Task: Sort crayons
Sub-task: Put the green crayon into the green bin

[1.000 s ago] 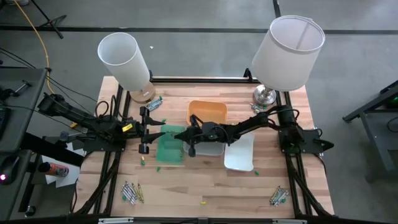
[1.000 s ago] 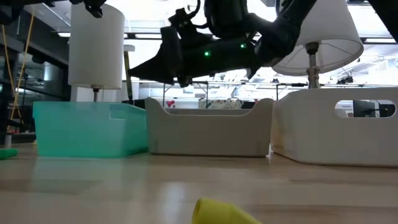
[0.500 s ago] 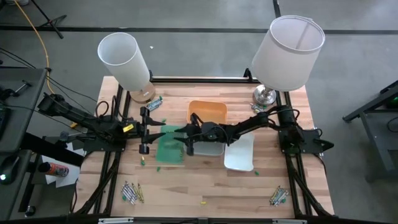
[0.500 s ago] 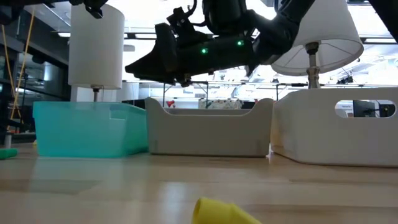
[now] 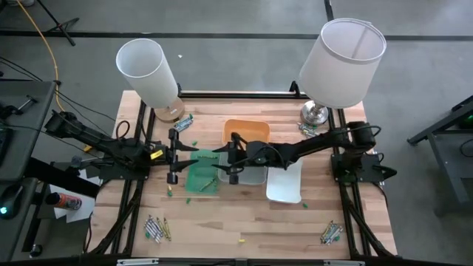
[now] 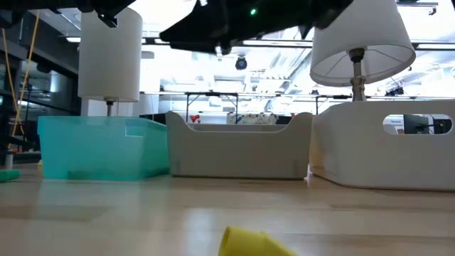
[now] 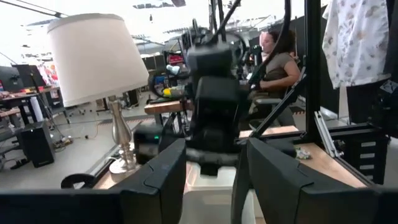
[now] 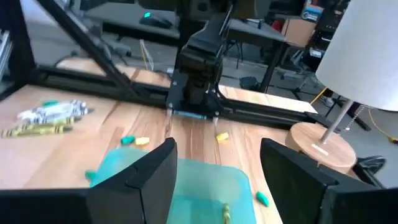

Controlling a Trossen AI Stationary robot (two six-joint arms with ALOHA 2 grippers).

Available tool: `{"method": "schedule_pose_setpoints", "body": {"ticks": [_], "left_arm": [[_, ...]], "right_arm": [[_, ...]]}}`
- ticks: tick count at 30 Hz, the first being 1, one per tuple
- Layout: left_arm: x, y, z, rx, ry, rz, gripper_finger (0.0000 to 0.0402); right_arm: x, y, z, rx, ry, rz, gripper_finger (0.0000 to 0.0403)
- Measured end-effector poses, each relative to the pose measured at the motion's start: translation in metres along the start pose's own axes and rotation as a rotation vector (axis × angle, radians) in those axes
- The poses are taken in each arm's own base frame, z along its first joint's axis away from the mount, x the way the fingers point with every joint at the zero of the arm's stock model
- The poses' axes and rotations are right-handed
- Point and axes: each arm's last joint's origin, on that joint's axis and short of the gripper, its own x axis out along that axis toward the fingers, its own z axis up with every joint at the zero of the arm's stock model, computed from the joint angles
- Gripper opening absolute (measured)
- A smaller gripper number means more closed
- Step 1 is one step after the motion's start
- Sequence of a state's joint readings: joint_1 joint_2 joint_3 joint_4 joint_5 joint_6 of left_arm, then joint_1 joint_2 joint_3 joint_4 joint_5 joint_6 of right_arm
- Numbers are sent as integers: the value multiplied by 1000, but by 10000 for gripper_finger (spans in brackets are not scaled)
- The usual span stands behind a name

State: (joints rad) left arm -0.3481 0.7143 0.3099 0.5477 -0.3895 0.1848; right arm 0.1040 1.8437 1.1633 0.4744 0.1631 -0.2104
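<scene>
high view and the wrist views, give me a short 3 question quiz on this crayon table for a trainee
1. True or false: the right gripper hangs with open fingers over the green tray.
2. Which tray lies farthest toward the lamps? A) the orange tray B) the white tray C) the green tray
3. Fill in: the loose yellow crayon lies on the wood near the table's front edge, between two ____ of crayons at the front corners.

Key
1. True; the right wrist view shows its fingers spread above the tray, nothing between them.
2. A
3. piles
</scene>
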Motion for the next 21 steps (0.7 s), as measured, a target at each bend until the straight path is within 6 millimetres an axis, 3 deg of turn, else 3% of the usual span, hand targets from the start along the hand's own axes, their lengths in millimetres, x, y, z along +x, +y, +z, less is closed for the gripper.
{"method": "schedule_pose_setpoints", "body": {"ticks": [21], "left_arm": [[-1,-2,-10,-10,101,-16,156]], "right_arm": [[-14,3,5,-109,133,-130,224]]}}
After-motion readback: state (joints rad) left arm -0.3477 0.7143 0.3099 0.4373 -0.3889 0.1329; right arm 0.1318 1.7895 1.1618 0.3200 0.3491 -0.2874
